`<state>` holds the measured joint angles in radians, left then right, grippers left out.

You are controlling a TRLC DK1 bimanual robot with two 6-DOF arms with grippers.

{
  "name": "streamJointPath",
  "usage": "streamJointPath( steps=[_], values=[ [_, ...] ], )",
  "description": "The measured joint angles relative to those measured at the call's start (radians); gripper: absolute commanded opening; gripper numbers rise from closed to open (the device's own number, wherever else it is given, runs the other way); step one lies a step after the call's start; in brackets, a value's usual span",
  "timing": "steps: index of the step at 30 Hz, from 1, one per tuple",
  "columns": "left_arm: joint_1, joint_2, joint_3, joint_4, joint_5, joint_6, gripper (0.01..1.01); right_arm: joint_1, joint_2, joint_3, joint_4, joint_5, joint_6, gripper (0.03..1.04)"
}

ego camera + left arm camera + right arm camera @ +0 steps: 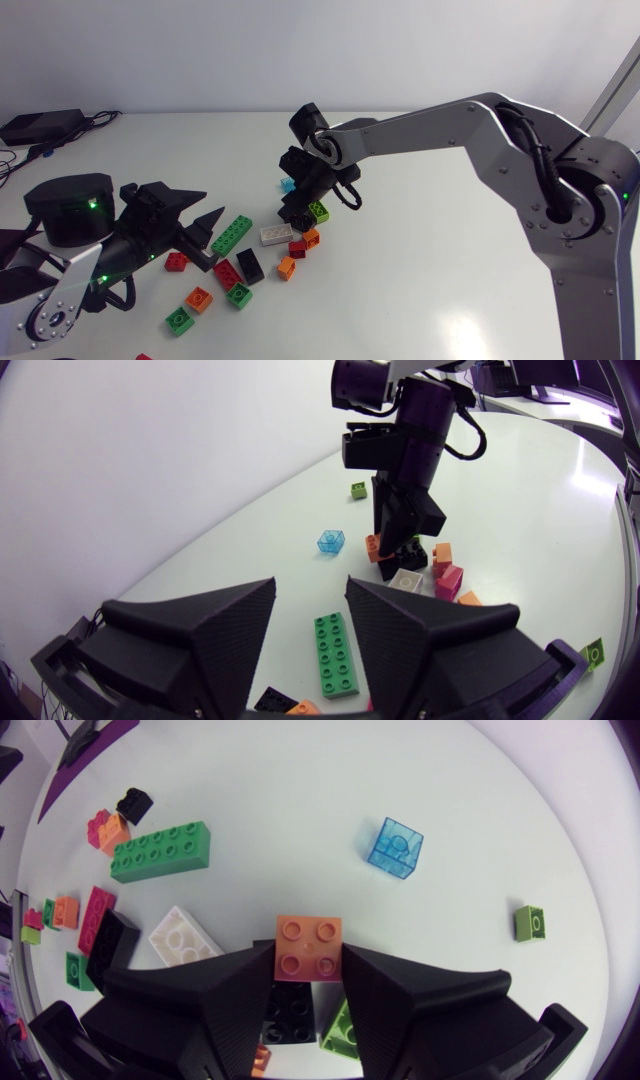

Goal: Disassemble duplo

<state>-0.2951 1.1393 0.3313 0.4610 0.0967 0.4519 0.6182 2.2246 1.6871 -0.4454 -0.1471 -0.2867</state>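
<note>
My right gripper (pixel 308 960) is shut on a small orange brick (pixel 308 942), one finger on each side of it. The orange brick sits on a black brick (pixel 290 1012), with a lime green brick (pixel 342 1026) beside that. In the head view this gripper (pixel 303 205) points down at the back right edge of the brick pile. My left gripper (pixel 197 222) hovers open at the pile's left side with nothing in it. Ahead of its fingers (pixel 400 625) a long green brick (pixel 335 655) lies flat on the table.
Loose bricks lie around: a white one (pixel 274 235), a clear blue one (pixel 287 184), red (pixel 226 274), black (pixel 250 265), orange (pixel 198 299) and green (pixel 180 319) ones. A small lime brick (pixel 531 921) lies apart. Cables and a black box (pixel 40 127) sit at the far left.
</note>
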Motion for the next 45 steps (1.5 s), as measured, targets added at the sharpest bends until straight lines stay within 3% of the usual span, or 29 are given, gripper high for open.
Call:
streamJointPath(
  steps=[4,5,12,17,29,45],
  values=[
    [0.000,0.000,0.002,0.003,-0.001,0.000,0.641,0.011,0.000,0.000,-0.001,0.037,-0.019,0.99],
    [0.001,0.000,0.002,0.004,-0.004,0.000,0.662,0.015,0.000,0.000,0.001,0.043,-0.021,1.00],
    [0.066,-0.026,0.002,0.035,-0.008,-0.054,0.670,0.042,-0.034,-0.071,0.087,0.047,-0.026,1.00],
    [0.158,-0.068,0.002,0.074,-0.008,-0.129,0.670,0.079,-0.089,-0.113,0.108,0.047,-0.027,1.00],
    [0.409,-0.105,0.024,0.124,-0.040,-0.304,0.670,0.319,-0.157,-0.172,0.104,-0.065,-0.029,0.99],
    [0.447,-0.105,0.034,0.124,-0.045,-0.327,0.670,0.575,-0.170,-0.179,0.089,-0.061,-0.119,1.00]
  ],
)
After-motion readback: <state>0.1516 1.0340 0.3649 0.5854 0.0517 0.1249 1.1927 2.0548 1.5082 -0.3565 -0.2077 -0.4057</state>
